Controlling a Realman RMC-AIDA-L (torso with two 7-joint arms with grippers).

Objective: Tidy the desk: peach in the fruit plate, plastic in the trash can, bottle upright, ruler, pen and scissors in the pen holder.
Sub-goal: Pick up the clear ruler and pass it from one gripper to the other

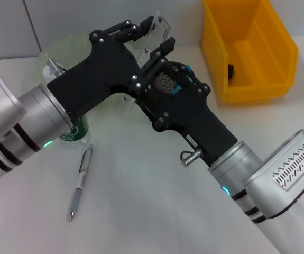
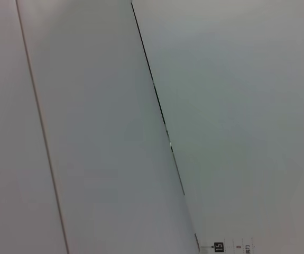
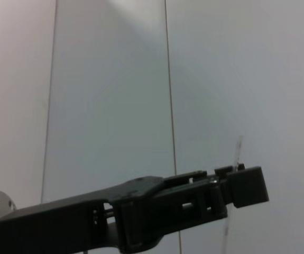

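Clear plastic ruler (image 1: 159, 27) stands raised above the white bench (image 1: 152, 185), pinched in the left gripper (image 1: 141, 29), jaws clenched on it.

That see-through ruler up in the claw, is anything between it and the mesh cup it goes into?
Yes. The left gripper holds the ruler up high, and the right gripper hangs just below it, over the mesh pen holder, covering part of it in the head view.
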